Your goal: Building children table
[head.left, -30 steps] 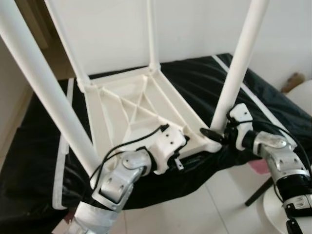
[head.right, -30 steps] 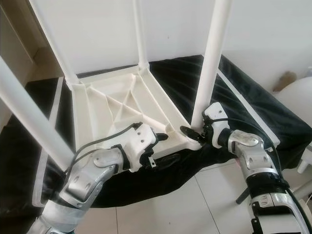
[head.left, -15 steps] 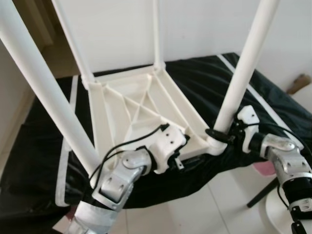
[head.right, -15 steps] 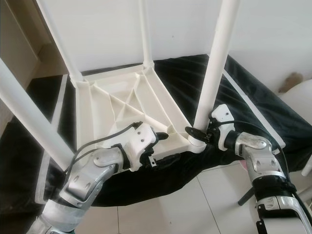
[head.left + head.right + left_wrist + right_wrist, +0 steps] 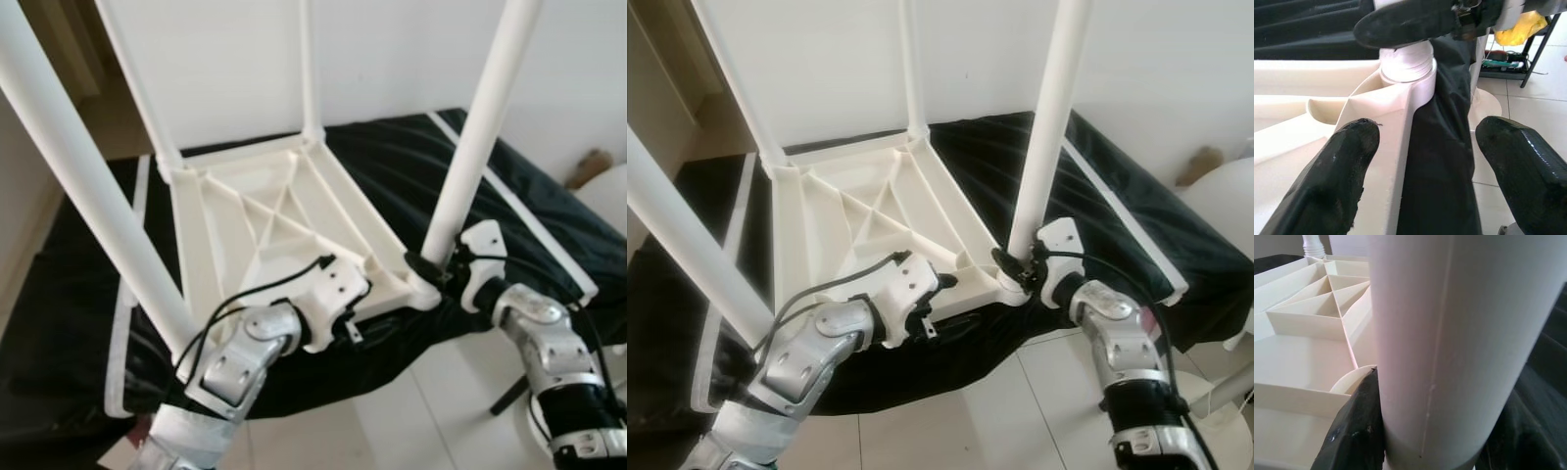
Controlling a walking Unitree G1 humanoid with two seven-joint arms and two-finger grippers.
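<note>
White table top [image 5: 265, 220] lies upside down on a black cloth [image 5: 529, 211], four legs sticking up. My right claw [image 5: 1011, 269] is clamped around the base of the near right leg [image 5: 475, 147], at its corner socket. My left claw [image 5: 1425, 161] is spread open across the table's near edge, one finger [image 5: 1334, 171] inside, gripping nothing.
</note>
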